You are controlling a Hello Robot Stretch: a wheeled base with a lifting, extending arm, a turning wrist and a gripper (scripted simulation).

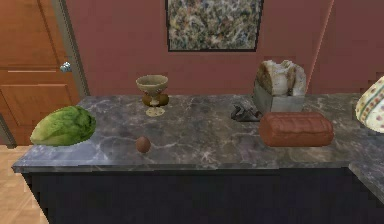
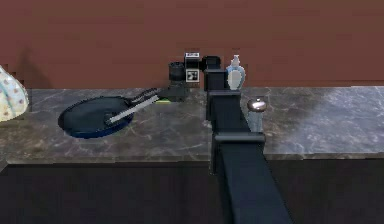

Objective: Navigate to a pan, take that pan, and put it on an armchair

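Countertop (image 2: 320, 125) of dark veined stone against a red-brown wall (image 2: 300, 40), arm side view. Arm (image 2: 240, 160) rises as a dark bar from the bottom edge and covers a strip of the counter behind it. Gripper (image 2: 175, 85) sits at the arm's far end, left of the two white marker squares (image 2: 193, 58). Its fingers merge with the dark handle tip, so their spread cannot be told, nor whether anything is held (contact with the handle likewise unclear). Pan (image 2: 90, 115): dark, shallow, round, lying flat on the counter in the view's left half. Long axis runs diagonally, bowl at lower left, handle (image 2: 135, 108) pointing up-right toward the gripper. Patterned rounded object (image 2: 8, 95) cut off by the left edge, identity unclear. Pump bottle (image 2: 235, 72) stands by the wall just right of the arm; small shaker (image 2: 258, 106) nearer, beside the arm. Forward view: lettuce (image 1: 63, 126), goblet (image 1: 152, 93), reddish loaf-shaped item (image 1: 296, 129), painting (image 1: 214, 24) cropped at top.
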